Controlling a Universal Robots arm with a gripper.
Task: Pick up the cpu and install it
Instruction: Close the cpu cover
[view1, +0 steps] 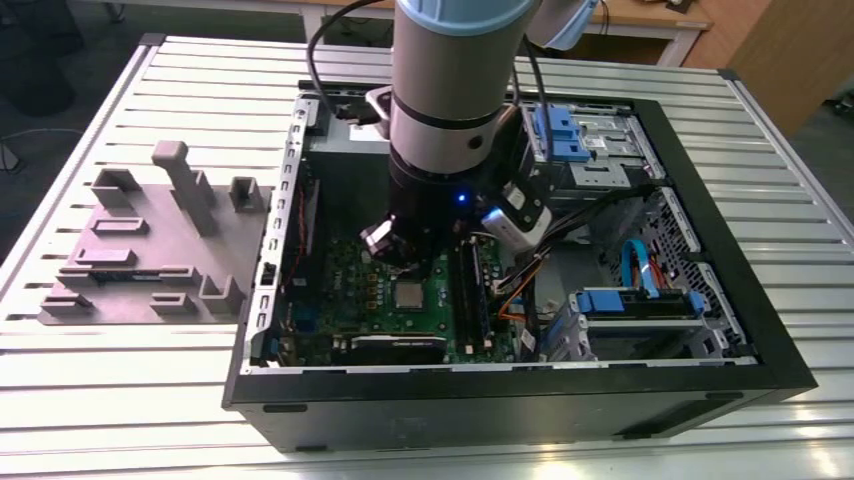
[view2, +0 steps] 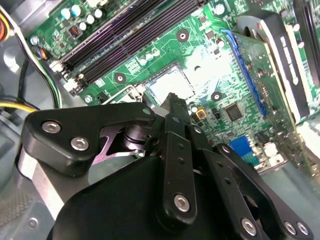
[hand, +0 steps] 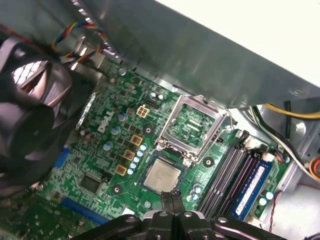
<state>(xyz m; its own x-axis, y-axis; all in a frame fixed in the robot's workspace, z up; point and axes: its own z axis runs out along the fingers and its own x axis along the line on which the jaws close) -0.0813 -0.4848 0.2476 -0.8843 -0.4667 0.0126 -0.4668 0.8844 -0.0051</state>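
Just above the socket area of the motherboard (view1: 400, 300), your pincer (hand: 173, 196) hangs with its two fingertips pressed together, nothing between them. In the first wrist view the tips meet at the lower middle of the frame, right at the near edge of the cpu (hand: 162, 176); whether they touch the chip or float just over it, you cannot tell from these pictures. In the second wrist view the same closed tips (view2: 172, 100) sit at the centre, with the black linkages spreading toward the lower part of the frame.

Look at the cpu itself: it lies flat in its socket on the green board, silver top up. In the exterior view you see it as a small pale square (view1: 407, 293) a little below the middle of the frame, just under the arm's wrist. The socket's metal retention frame (hand: 192, 125) stands swung open just beside the chip, above it in the first wrist view.

Further out, the memory sticks (hand: 235, 177) run alongside at lower right of the first wrist view, and a black fan (hand: 30, 107) fills its left edge. The open computer case (view1: 747, 340) rests on the slatted desk (view1: 134, 400), with a grey fixture tray (view1: 147, 250) at the exterior view's left.
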